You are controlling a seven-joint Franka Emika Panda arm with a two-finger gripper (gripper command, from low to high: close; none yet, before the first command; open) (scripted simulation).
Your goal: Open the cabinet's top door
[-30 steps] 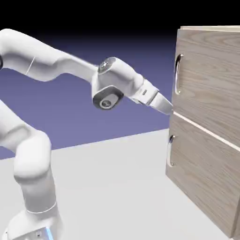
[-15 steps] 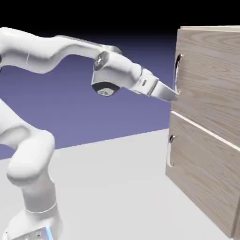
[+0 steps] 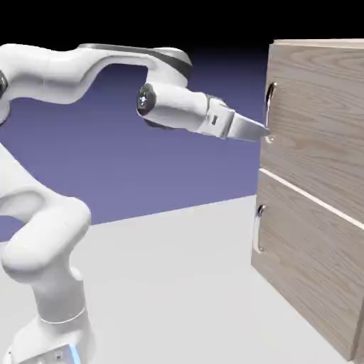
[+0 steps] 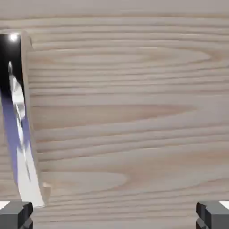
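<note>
The cabinet [image 3: 313, 213] of light wood grain stands at the right of the exterior view, both doors flush with its front. The top door [image 3: 320, 121] carries a vertical silver loop handle [image 3: 269, 112] near its left edge. My gripper [image 3: 266, 133] reaches level toward the lower part of that handle, its tips right at the door. In the hand view the top door [image 4: 129, 112] fills the frame, and the shiny handle [image 4: 20, 129] runs down the left side, just above my left fingertip [image 4: 15, 215]. The right fingertip [image 4: 214, 215] sits far apart; the gripper is open, holding nothing.
The lower door [image 3: 306, 263] has a shorter handle [image 3: 259, 229] below. The white arm [image 3: 92, 71] arches in from the left over the grey table [image 3: 178, 284].
The gripper has risen and moved right, levelling out, from below the top door's handle to its lower part. The jaws stayed open.
</note>
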